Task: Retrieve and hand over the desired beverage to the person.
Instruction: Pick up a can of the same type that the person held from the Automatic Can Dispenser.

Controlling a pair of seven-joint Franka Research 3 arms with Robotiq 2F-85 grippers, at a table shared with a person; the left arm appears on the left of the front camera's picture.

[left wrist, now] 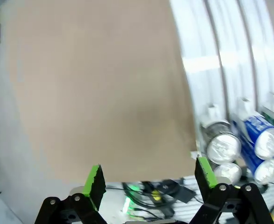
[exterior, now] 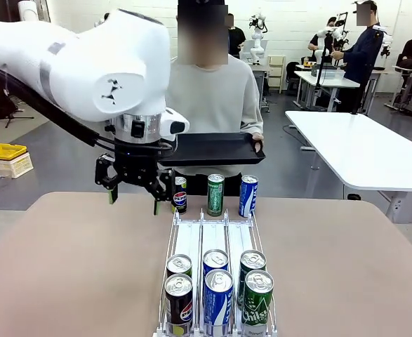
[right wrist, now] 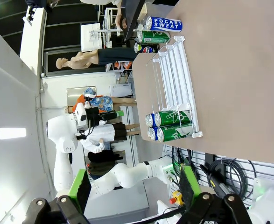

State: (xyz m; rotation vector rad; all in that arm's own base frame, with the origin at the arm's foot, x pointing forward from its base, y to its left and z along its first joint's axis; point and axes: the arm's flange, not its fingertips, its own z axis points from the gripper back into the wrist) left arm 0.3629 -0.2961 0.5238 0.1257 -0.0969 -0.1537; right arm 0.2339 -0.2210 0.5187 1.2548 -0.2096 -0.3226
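Because the Pepsi can [exterior: 180,194], a green can [exterior: 215,194] and a blue can [exterior: 248,196] stand in a row at the far end of the rack [exterior: 191,239], any of them could be the wanted drink (nothing shows which). The person [exterior: 213,98] holds a tray [exterior: 213,149] level just above them, over the far edge of the table [exterior: 79,267], likely to receive one. The left gripper [exterior: 134,200] hangs high to the left of the rack, well short of the Pepsi can, jaws wide and empty, probably about to take it. The right gripper [right wrist: 134,186], also wide and empty, sits well apart from the cans.
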